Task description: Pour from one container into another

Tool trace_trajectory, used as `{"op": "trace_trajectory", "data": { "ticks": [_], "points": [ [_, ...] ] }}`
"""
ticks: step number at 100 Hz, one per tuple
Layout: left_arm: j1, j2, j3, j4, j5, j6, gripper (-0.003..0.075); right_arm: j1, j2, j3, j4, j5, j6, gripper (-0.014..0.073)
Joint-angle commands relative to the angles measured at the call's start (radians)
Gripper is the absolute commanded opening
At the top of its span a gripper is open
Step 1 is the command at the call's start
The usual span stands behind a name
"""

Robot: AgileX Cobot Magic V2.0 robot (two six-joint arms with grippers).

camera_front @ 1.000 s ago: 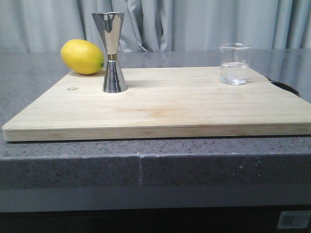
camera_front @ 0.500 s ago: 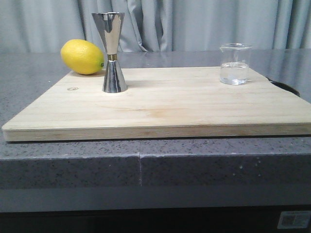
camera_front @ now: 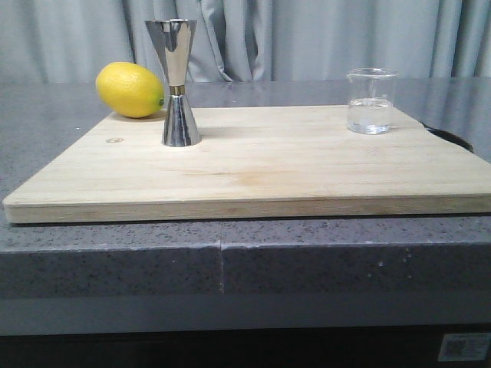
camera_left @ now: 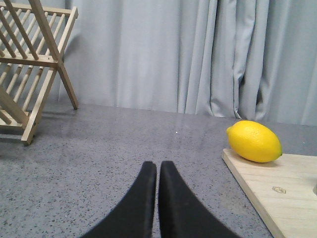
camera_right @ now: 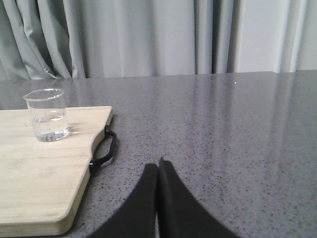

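The beaker (camera_front: 371, 101) stands upright on the wooden board (camera_front: 253, 165), close to the board's far right corner. It is clear glass with a pouring lip and is about half full of clear liquid. In the right wrist view the beaker (camera_right: 46, 114) sits ahead of the right tool (camera_right: 157, 171) and off to one side, well apart from it, with the board's black handle (camera_right: 103, 149) between the two.

The jigger (camera_front: 176, 83) stands upright on the same board, toward its far left, well apart from the beaker. It is polished steel, hourglass-shaped, with a thin gold band at the waist. A lemon (camera_front: 131, 90) lies just beside the jigger, at the board's far left corner.

The board rests on a grey speckled surface (camera_front: 230, 253). A grey curtain (camera_front: 307, 38) hangs behind it.

The right tool is clenched, its two black fingers pressed together with nothing between them. It sits over bare surface beside the board's handle edge.

The left tool (camera_left: 157, 171) is likewise clenched on nothing, over bare surface. The lemon (camera_left: 254, 141) and a corner of the board (camera_left: 282, 191) lie ahead of it to one side. A wooden rack (camera_left: 32, 64) stands ahead to the other side.
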Motion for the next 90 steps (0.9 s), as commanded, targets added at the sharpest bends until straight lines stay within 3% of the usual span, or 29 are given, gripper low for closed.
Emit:
{"op": "trace_trajectory", "data": {
  "ticks": [1,62,90],
  "points": [
    [0.001,-0.02,0.028,-0.002,-0.082,-0.008,-0.0019,-0.003,-0.017,0.004,-0.008,-0.07,-0.004,-0.0069],
    [0.001,-0.02,0.028,-0.002,-0.082,-0.008,-0.0019,-0.003,-0.017,0.004,-0.008,-0.087,-0.004,-0.0069],
    [0.001,-0.02,0.028,-0.058,-0.098,-0.008,-0.0019,-0.003,-0.017,0.002,0.064,-0.137,0.0,-0.0069]
  ]
}}
